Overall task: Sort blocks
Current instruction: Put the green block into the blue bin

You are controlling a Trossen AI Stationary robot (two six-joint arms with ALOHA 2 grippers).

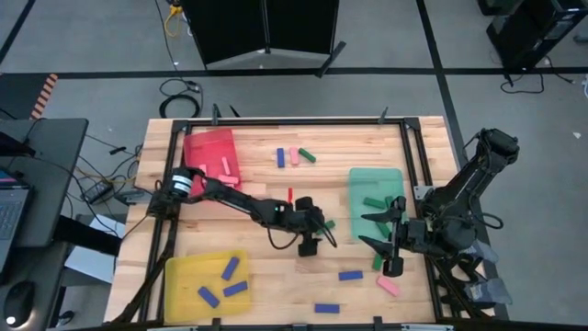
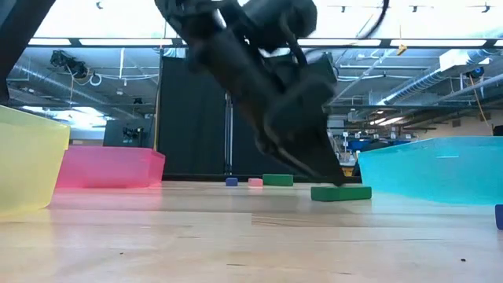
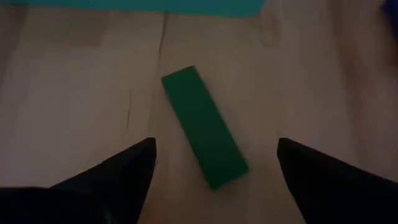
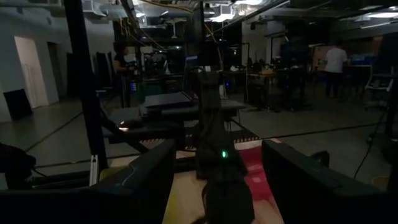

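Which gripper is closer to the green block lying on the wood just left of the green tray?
Left. The left gripper hangs open right over the green block. The right gripper sits farther off, by the green tray.

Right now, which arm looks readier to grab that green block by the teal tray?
The left. Its open hand hangs right over the green block, fingers either side. The right hand sits past the green tray.

The left arm reaches from the frame's left toward centre, its left gripper (image 1: 322,234) low with fingers spread apart. The right arm sits folded at the right edge, right gripper (image 1: 387,245) open.
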